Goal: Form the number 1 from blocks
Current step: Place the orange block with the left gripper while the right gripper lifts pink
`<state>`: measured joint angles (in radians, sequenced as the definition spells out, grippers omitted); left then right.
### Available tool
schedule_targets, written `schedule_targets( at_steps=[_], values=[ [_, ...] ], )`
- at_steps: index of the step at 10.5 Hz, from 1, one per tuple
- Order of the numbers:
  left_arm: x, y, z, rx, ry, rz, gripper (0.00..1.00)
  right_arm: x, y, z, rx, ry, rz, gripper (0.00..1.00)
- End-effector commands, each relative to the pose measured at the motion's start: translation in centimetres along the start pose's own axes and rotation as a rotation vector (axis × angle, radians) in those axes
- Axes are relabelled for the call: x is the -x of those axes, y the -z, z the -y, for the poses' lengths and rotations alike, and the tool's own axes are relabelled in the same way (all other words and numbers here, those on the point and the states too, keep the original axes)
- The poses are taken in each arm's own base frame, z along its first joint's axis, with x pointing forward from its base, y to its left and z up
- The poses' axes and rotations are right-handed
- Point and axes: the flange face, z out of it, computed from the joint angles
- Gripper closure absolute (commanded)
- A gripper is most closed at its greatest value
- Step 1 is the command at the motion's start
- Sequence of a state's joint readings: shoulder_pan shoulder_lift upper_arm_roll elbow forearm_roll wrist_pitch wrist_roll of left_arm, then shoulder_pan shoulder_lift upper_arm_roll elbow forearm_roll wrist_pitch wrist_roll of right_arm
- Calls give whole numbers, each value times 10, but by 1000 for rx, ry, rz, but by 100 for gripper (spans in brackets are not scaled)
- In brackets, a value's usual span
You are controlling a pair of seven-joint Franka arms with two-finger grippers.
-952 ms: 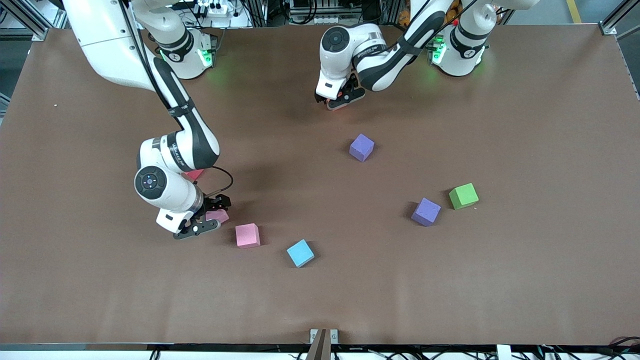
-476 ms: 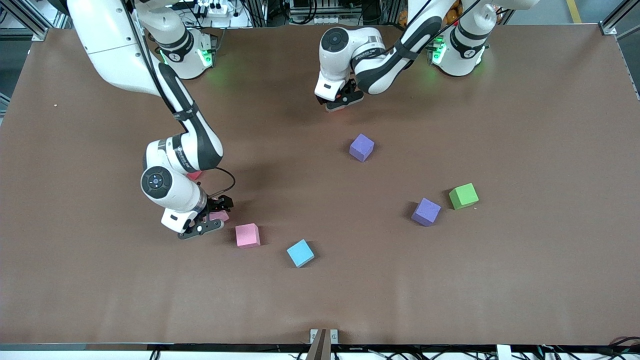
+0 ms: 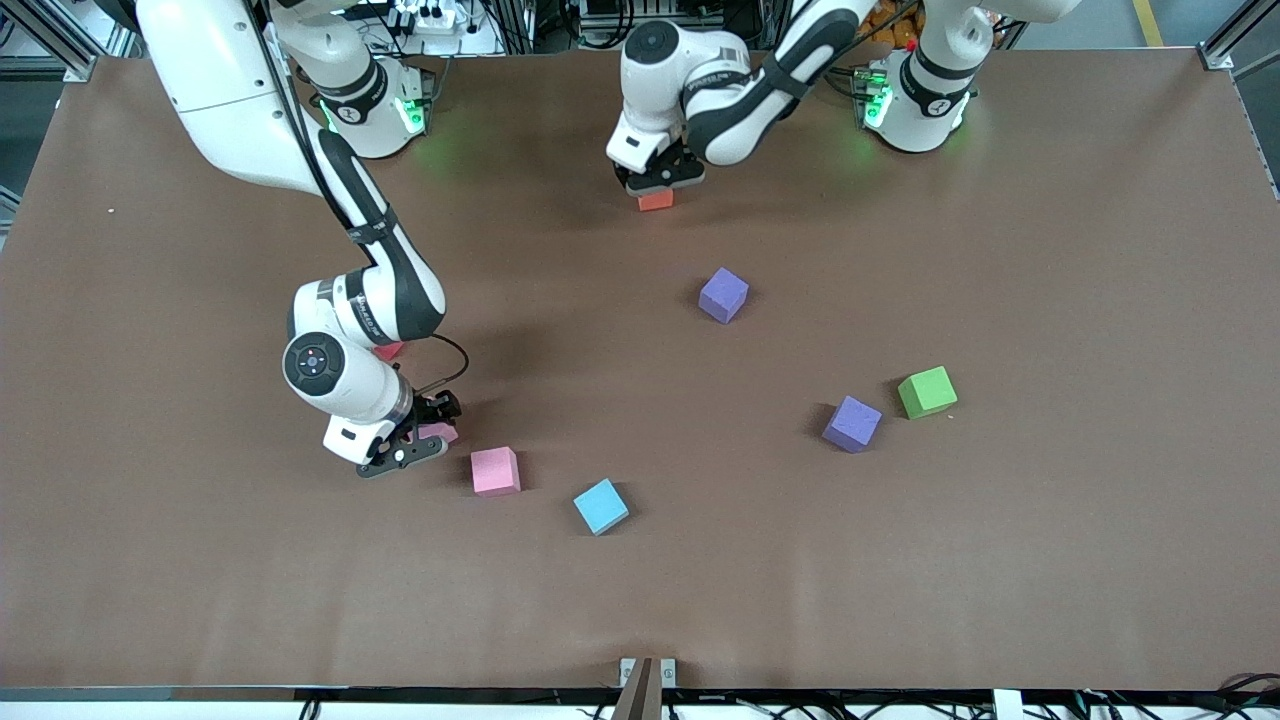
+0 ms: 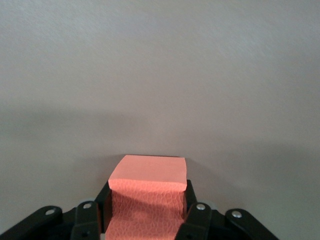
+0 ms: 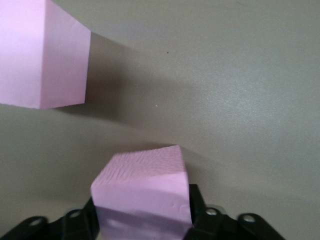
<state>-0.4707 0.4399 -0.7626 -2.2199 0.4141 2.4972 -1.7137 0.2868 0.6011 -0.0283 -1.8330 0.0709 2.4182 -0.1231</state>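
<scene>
Clamping an orange block (image 4: 147, 200) between its fingers, the left gripper (image 3: 655, 190) hangs over the table (image 3: 1000, 560) near the arms' bases. The right gripper (image 3: 415, 440) pinches a pink block (image 5: 142, 192) just beside another pink block (image 3: 495, 471).

Even overhead light, soft shadows beside blocks on the table (image 3: 1000, 550), green glow near arm bases.

You see only a sliver of the red block (image 3: 389, 350) under the right arm's wrist at center-left; the second pink block (image 5: 42, 52) is cut off at the right wrist view's upper-left corner.
</scene>
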Motion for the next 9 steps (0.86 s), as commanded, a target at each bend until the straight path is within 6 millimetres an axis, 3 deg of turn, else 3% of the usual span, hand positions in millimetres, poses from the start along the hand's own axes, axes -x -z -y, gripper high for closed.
schedule_targets(
  at_steps=[1, 5, 8, 9],
  values=[
    [23, 10, -8, 27, -71, -49, 100, 6, 12, -14, 2, -25, -9, 68],
    [35, 0, -9, 19, -104, -51, 100, 29, 66, -29, -6, -165, -54, 67],
    [39, -5, -9, 9, -95, -34, 100, 43, 73, -27, -9, -236, -47, 67],
    [40, -7, -9, 4, -90, -25, 42, 46, 76, -25, -11, -236, -49, 67]
  ],
)
